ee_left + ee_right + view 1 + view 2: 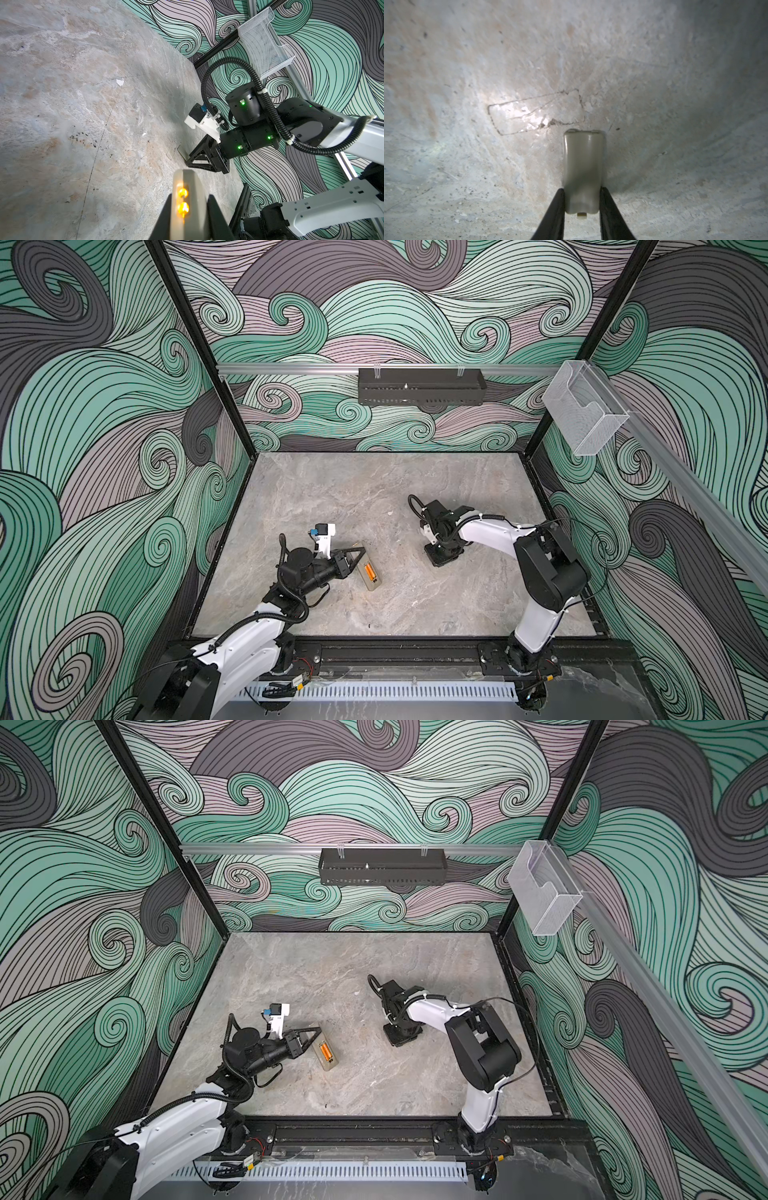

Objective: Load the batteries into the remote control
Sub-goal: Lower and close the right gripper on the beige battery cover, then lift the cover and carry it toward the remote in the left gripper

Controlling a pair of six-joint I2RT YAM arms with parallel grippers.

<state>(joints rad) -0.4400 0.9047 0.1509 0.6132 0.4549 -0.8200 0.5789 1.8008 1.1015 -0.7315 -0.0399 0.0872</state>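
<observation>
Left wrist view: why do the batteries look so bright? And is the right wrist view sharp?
Left wrist view: the batteries are overexposed, glowing yellow inside the remote control; right wrist view: soft overall, the battery cover blurred, glare on the table.

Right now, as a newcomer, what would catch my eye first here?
Swirling green and grey wave walls surround a grey stone table. Near its front left, the left gripper holds the remote control, back open, two orange batteries showing inside. To the right, the right gripper points down at the table, clasping a pale cover.
</observation>
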